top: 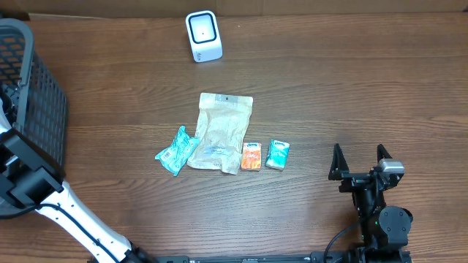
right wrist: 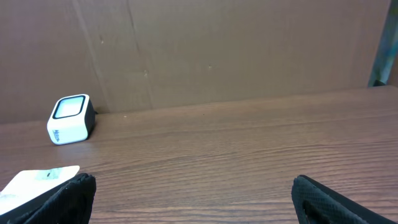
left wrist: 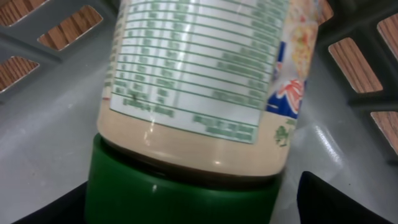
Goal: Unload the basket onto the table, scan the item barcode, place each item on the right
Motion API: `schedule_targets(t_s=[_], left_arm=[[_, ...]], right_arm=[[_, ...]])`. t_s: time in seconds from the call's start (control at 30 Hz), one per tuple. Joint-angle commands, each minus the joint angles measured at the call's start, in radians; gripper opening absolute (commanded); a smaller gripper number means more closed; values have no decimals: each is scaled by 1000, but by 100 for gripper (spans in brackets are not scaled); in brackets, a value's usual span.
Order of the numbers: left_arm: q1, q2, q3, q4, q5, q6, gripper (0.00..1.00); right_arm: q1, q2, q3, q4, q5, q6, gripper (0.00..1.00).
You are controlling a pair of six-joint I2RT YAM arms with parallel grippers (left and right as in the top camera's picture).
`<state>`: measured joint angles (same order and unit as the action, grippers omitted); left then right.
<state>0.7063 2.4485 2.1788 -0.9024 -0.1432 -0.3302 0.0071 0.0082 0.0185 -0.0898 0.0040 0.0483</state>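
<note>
A jar (left wrist: 199, 81) with cream contents, a printed nutrition label and a green lid (left wrist: 180, 193) lies in the grey basket (left wrist: 50, 124). My left gripper (left wrist: 193, 211) is open around the lid: the left finger sits right against it, while a gap shows at the right finger (left wrist: 329, 199). No barcode is visible on the label. The white scanner (top: 203, 36) stands at the table's far edge, also seen in the right wrist view as the white scanner (right wrist: 70, 118). My right gripper (top: 358, 157) rests open and empty at the front right, nothing between its fingertips (right wrist: 193, 199).
The basket (top: 29, 109) stands at the table's left edge, with the left arm (top: 44, 197) reaching into it. Mid-table lie a beige pouch (top: 219, 131), a teal packet (top: 175, 151), a small orange pack (top: 251, 156) and a small teal pack (top: 278, 154).
</note>
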Motion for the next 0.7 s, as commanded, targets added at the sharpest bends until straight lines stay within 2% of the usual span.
schedule_targets(t_s=[0.0,0.4,0.67], left_arm=[[0,-3,19,-2,2,20,79],[2,-24,50,-3,-54,1,80],[2,-24,50,-30,-103,2,64]], right_arm=[[-2,-5,-10,6,5,-5,100],[-2,-5,-10,6,5,-5,100],[-2,-5,-10,6,6,-5,100]])
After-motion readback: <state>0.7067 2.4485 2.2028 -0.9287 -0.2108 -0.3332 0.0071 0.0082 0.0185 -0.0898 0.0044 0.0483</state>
